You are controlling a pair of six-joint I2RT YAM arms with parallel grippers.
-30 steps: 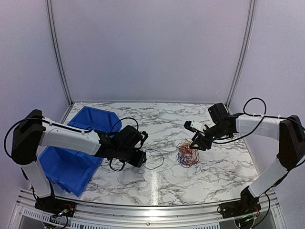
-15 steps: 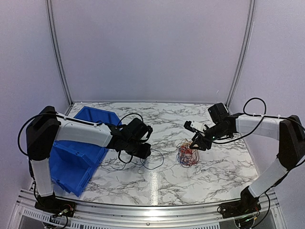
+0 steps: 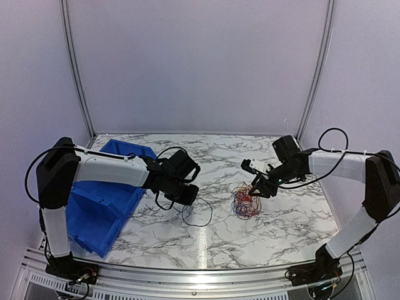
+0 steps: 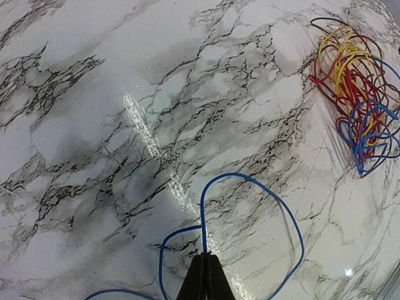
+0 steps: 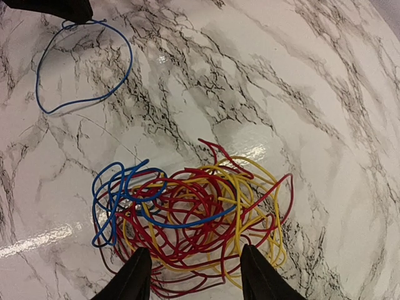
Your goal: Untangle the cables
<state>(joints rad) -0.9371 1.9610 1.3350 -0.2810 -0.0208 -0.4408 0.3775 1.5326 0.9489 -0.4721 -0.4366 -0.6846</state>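
lying right of centre on the marble table (image 3: 287,231), the tangle of cables (image 5: 194,219) sits just under the right gripper (image 5: 197,278), whose fingers are spread and empty. the left gripper (image 4: 205,281), its arm stretched low, pinches a separate blue cable (image 4: 202,219). a blue bin (image 3: 94,212) stands at the left, with pale walls (image 3: 200,62) behind.

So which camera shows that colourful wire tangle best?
Right wrist view: the tangle is close, red, yellow and blue strands distinct. Left wrist catches it at the edge; the top view shows a small clump.
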